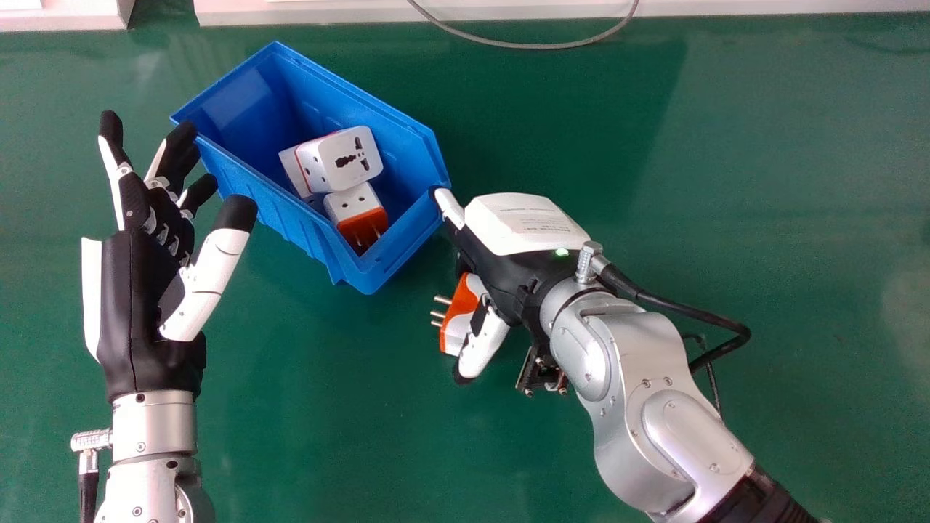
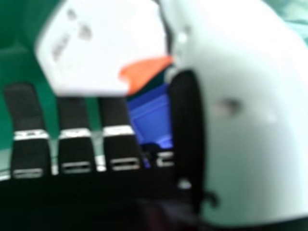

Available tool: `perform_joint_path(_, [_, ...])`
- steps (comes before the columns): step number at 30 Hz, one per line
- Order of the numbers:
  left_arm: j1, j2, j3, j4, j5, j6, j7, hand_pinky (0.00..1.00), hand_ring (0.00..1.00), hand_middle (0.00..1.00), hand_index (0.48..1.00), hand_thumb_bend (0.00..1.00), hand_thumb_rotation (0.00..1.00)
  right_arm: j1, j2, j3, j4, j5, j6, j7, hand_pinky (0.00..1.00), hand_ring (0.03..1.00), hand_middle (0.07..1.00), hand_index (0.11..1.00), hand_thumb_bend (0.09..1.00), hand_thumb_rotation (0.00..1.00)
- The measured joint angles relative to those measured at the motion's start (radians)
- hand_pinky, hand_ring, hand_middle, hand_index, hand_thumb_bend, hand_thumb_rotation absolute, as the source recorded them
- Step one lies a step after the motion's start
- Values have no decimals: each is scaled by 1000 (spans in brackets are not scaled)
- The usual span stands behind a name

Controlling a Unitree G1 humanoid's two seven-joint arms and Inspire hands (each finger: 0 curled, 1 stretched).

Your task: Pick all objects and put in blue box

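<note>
Legible text: none noted.
We see small print (image 1: 543,224) on the back of the right hand (image 1: 508,240), too fine for us to read.

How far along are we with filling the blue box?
Done: white plug adapters, one with an orange end, lie inside the blue box. In hand: the right hand is closing around another orange-and-white adapter outside it, near its corner. Left: dropping that one in.

silver forearms (image 1: 672,414), dark screws (image 1: 646,383) | left hand (image 1: 127,312), right hand (image 1: 501,274) black-white | 1 green light (image 1: 561,253) | black cables (image 1: 683,309)
</note>
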Motion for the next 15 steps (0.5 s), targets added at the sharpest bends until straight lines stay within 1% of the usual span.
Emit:
perform_joint_path(1, [0, 0, 0, 0, 0, 0, 0, 885, 934, 918, 906, 852, 563, 1, -1, -2, 0, 11, -4, -4, 451, 558, 507, 650, 564, 6])
perform_joint_path(2, [0, 0, 0, 0, 0, 0, 0, 886, 932, 917, 906, 856, 563, 1, -3, -3, 1, 20, -10, -7, 451, 554, 503, 616, 552, 3])
perform_joint_path(3, [0, 0, 0, 0, -1, 0, 0, 886, 932, 917, 906, 856, 563, 1, -4, -4, 1, 22, -15, -7, 451, 554, 503, 616, 552, 3])
perform_joint_path(6, [0, 0, 0, 0, 0, 0, -1, 885, 932, 916, 907, 852, 564, 4, -6, -3, 0, 29, -20, -15, 446, 544, 498, 556, 536, 1])
perform_joint_path(9, [0, 0, 0, 0, -3, 0, -7, 885, 932, 916, 907, 848, 563, 5, -7, -8, 0, 48, -27, -19, 441, 537, 495, 535, 530, 1])
perform_joint_path(13, [1, 0, 0, -1, -11, 0, -11, 883, 930, 915, 906, 849, 557, 14, -10, -11, -2, 60, -40, -40, 425, 518, 489, 508, 522, 0])
perform_joint_path(15, [1, 0, 0, -1, -11, 0, -12, 883, 929, 915, 906, 854, 562, 16, -11, -10, -3, 61, -41, -44, 420, 514, 488, 502, 521, 0])
